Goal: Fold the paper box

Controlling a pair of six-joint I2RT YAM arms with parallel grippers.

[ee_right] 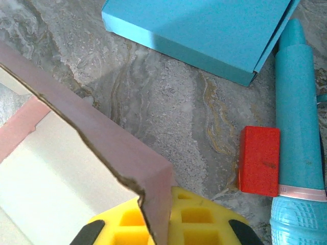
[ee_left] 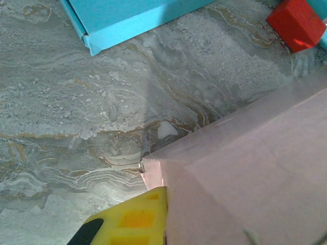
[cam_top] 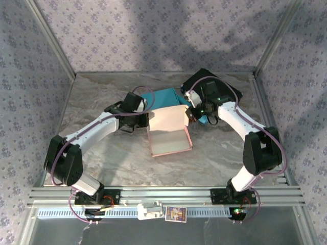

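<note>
The pink paper box (cam_top: 169,133) lies in the middle of the table, its tray open toward me and its back panel standing up. My left gripper (cam_top: 146,116) is at the panel's left edge. In the left wrist view one yellow pad (ee_left: 130,219) presses against the pink wall (ee_left: 245,173), and the other pad is hidden behind the paper. My right gripper (cam_top: 190,113) holds the panel's right edge. Its yellow fingers (ee_right: 204,222) sit on either side of the pink wall (ee_right: 102,138), shut on it, with the white inside (ee_right: 56,173) to the left.
A blue flat box (cam_top: 163,96) lies just behind the pink one. A red block (ee_right: 259,160) and a teal cylinder (ee_right: 299,127) lie on the marble to the right of my right gripper. A black object (cam_top: 214,84) sits at the back right. Patterned walls surround the table.
</note>
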